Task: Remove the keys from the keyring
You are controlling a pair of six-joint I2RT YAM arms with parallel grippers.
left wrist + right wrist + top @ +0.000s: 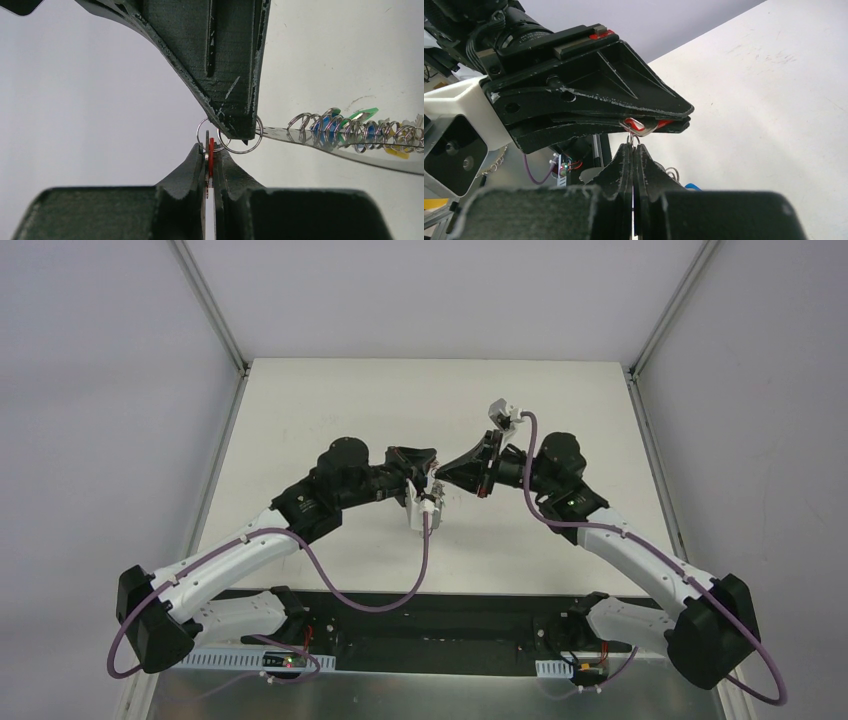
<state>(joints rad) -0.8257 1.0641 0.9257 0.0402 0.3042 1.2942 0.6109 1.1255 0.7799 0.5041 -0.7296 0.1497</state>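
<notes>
My two grippers meet tip to tip above the middle of the table. My left gripper (432, 484) (212, 148) is shut on a red key (211, 152), gripped edge-on with its small split ring (201, 136) sticking out. My right gripper (447, 478) (633, 146) is shut on the end of the keyring (280, 134), a silver band running right. The other keys (350, 131), blue, green and yellow, hang on it by small rings. In the right wrist view the left gripper (676, 119) holds the red key (636, 125) just above my right fingertips.
The white table (300, 410) lies under both arms, with grey walls and metal posts (210, 305) around it. A black rail (430, 625) and cables run along the near edge.
</notes>
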